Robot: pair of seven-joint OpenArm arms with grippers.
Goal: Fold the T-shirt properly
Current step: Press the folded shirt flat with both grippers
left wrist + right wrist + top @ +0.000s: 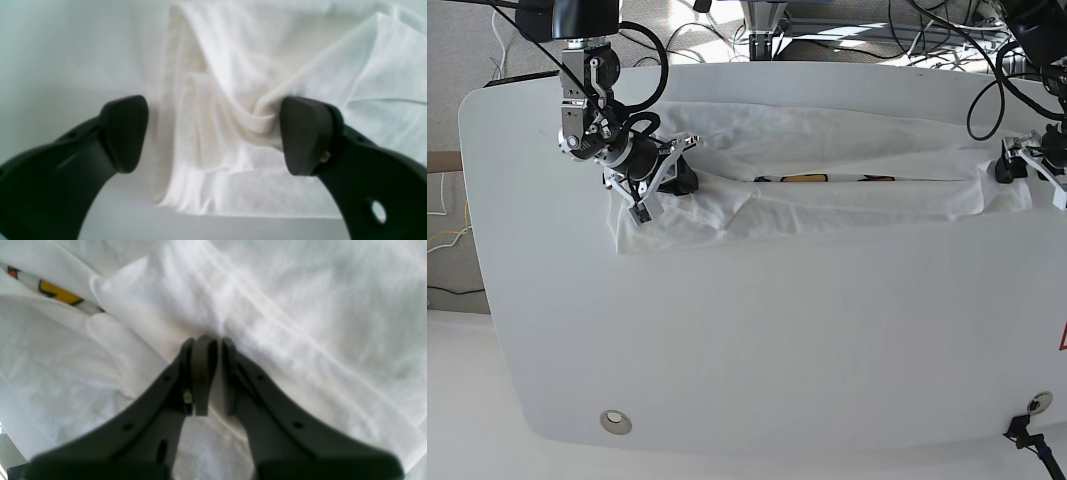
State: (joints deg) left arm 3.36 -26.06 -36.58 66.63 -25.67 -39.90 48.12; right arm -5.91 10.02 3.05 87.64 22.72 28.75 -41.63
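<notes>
The white T-shirt (827, 195) lies as a long band across the far half of the table, a strip of its coloured print (827, 179) showing at a fold. At the band's left end my right gripper (682, 178) is shut on the cloth. In the right wrist view its fingertips (207, 343) pinch a ridge of white fabric (283, 323), with the yellow-orange print (56, 293) at upper left. My left gripper (1009, 165) is at the band's right end. In the left wrist view it (215, 133) stands open astride the shirt's edge (233, 100), its right finger (305, 133) touching a fold.
The white table (777, 330) reaches toward the front, with a round metal fitting (613, 421) near its front left corner and a plug (1032, 405) at front right. Black cables (987, 90) hang behind the table by both arms.
</notes>
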